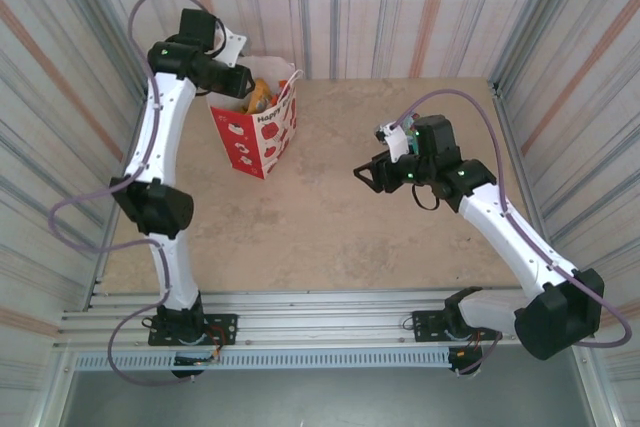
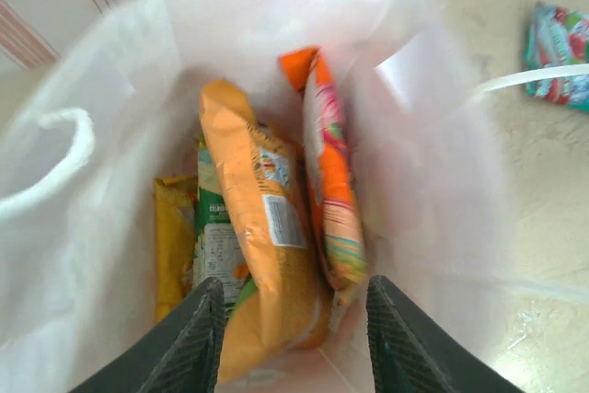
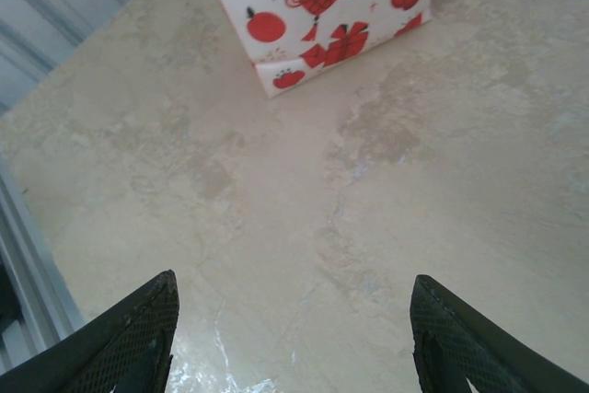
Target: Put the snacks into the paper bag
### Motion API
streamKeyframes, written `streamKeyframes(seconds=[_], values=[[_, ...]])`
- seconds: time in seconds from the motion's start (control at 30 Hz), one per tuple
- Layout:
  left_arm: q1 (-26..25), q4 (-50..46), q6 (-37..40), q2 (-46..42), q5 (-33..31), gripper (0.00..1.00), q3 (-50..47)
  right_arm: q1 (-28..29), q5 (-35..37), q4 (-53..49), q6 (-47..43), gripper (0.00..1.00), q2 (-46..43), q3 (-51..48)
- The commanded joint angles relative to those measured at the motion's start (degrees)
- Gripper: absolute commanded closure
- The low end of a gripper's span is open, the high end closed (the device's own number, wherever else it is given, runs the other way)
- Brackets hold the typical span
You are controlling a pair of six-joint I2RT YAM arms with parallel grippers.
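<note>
The paper bag [image 1: 262,142] stands upright at the back left, red with white shapes; its side also faces the right wrist camera [image 3: 322,6]. My left gripper [image 1: 245,90] hangs in the bag's mouth, its jaws apart [image 2: 294,319]. Inside the white bag [image 2: 433,181] several snacks stand on edge: an orange packet [image 2: 262,264] whose lower end lies between my fingers, a red-orange one [image 2: 331,181], a green one [image 2: 216,246] and a yellow one [image 2: 170,236]. A teal packet [image 2: 560,51] lies on the table beside my right wrist [image 1: 388,131]. My right gripper [image 1: 375,175] is open over bare table [image 3: 294,319].
The beige table [image 1: 330,227] is walled by striped panels on three sides. An aluminium rail [image 1: 320,322] with both arm bases runs along the near edge. A white cord handle [image 2: 55,163] loops at the bag's left rim.
</note>
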Motion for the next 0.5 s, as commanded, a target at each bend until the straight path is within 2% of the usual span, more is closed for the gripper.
streamKeyframes(seconds=[0.0, 0.2, 0.47], values=[[-2.85, 0.42, 2.11, -9.95, -4.36, 0.53, -2.64, -1.88, 2.25, -2.37, 4.65, 0.33, 1.09, 2.61], [-5.93, 7.48, 1.4, -24.93, -3.93, 0.53, -22.66, -7.3, 2.65, -4.58, 12.48, 0.33, 3.57, 3.52], [-8.82, 29.27, -7.22, -46.89, 7.85, 0.52, -59.18, -20.06, 1.01, -8.04, 23.3, 0.34, 11.06, 4.55]])
